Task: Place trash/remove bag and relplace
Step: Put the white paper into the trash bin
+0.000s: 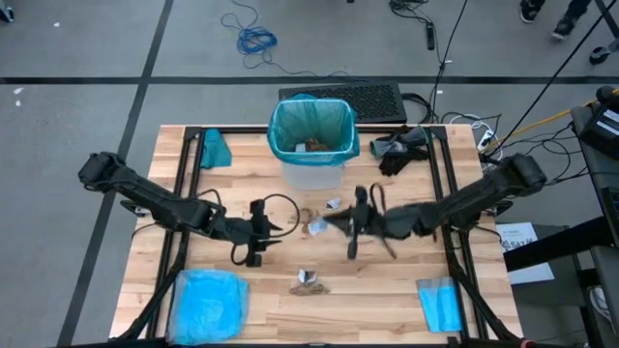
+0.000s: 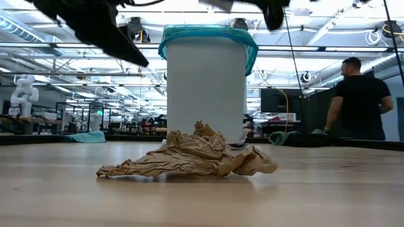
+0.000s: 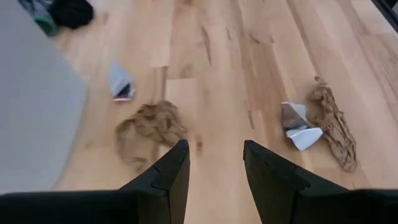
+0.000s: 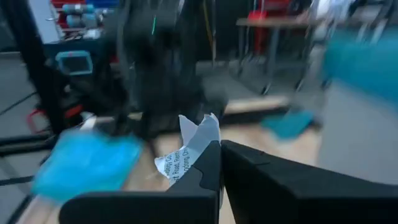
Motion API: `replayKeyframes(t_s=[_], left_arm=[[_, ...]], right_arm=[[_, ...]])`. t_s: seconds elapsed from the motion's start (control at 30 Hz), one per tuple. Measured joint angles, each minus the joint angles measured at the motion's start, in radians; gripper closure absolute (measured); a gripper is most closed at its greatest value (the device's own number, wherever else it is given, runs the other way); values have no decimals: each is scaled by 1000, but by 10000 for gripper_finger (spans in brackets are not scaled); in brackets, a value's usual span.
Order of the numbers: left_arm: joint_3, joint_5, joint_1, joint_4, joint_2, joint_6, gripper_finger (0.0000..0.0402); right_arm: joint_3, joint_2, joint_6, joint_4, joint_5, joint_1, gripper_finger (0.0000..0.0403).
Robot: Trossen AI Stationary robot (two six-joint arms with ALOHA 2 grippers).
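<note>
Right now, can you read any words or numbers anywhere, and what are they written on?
White wrapper pinched in the right claw: rows of small dark print, partly readable, including "Road".
White sheet on the floor beside the table's right edge: a dark mark or heading, too small to read.
Nothing else shows any words, numbers or signs.

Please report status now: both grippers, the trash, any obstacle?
Right gripper shut on white wrapper, lifted. Left gripper open above brown wad. Bin path unobstructed.
</note>
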Motion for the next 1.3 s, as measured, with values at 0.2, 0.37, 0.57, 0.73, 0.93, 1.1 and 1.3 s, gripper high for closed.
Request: replayKeyframes(t_s=[0.2,0.37,0.57,0.73,0.93,1.1,1.3], left_arm=[[-8,71,-15,126,106,-17,254],[-8,127,-16,236,180,-16,254],[-8,206,-16,327,244,-16,254],[-7,220,-16,386,277,9,254],[-7,139,-12,407,321,13,254],[-7,190,-12,439,385,33,254],[-6,275,-12,522,437,67,254]], right_arm=[[192,-64,-152,-228,-8,-129,403],[357,-51,-208,-405,-35,-255,403],[444,-30,-188,-502,-95,-428,403],[444,-6,-157,-542,-134,-528,396],[444,3,-159,-538,-423,-559,315],[444,-23,-82,-581,-504,-560,224],[444,-58,20,-743,-565,-542,174]])
